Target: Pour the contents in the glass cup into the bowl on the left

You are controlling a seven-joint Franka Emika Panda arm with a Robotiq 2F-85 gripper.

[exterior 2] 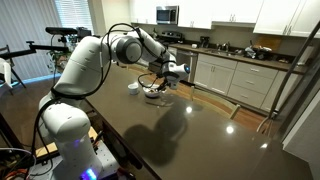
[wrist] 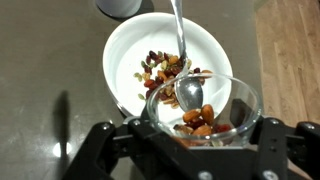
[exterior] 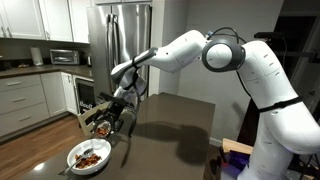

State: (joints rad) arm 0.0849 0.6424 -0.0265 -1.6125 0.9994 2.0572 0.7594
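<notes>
One glass cup (wrist: 232, 100) is held by the end effector (wrist: 197, 138). Its two dark fingers (wrist: 100, 145) press on the cup from both sides, so it is closed around the cup. The cup is tipped far over. Its long way runs from the end effector out toward the bowl (wrist: 125, 50), and its open mouth points at the bowl. In the wrist view the cup's rim hangs over the near edge of the bowl.

Some of the contents (wrist: 200, 122) sit low in the tipped cup, close to the rim. Some already lie in the middle of the white bowl.

In an exterior view the end effector (exterior: 110, 110) hangs above the bowl (exterior: 75, 160), a little to one side of it. The bowl stands on the dark tabletop (exterior: 170, 130), near its edge.

A shiny spoon (wrist: 178, 35) lies in the bowl. Its round end is right at the cup's mouth, and its handle sticks out over the far rim. A grey round thing (wrist: 120, 6) stands just past the bowl. A small white cup (exterior 2: 133, 87) stands near the bowl in an exterior view. A big silver fridge (exterior: 120, 30) is behind the tabletop.
</notes>
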